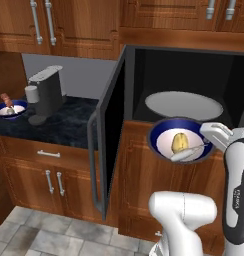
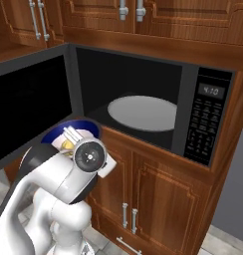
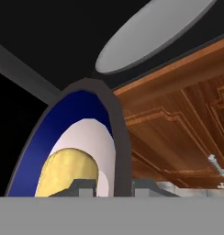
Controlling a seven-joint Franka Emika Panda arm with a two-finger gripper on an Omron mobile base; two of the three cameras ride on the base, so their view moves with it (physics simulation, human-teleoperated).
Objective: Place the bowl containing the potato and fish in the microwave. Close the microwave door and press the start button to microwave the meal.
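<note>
The dark blue bowl (image 1: 161, 131) hangs tilted in front of the wooden cabinet, just below the open microwave (image 2: 208, 114). Inside lie the yellow potato (image 1: 179, 142) and the pale fish strip (image 1: 186, 154). My gripper (image 1: 210, 139) is shut on the bowl's right rim. In the hand view the bowl rim (image 3: 118, 137) runs between the fingertips, with the potato (image 3: 68, 170) to the left. The grey turntable (image 1: 183, 105) sits in the black cavity above and behind the bowl. The microwave door (image 1: 111, 125) stands wide open to the left. In the right base view my hand covers the lower right part of the bowl (image 2: 81, 127).
A grey-black coffee machine (image 1: 46, 92) and a second blue bowl with a brown skewer (image 1: 10, 107) stand on the dark counter (image 1: 69, 122) to the left. The control panel (image 2: 205, 117) is at the microwave's right. Wooden cabinet doors (image 2: 158, 194) lie below.
</note>
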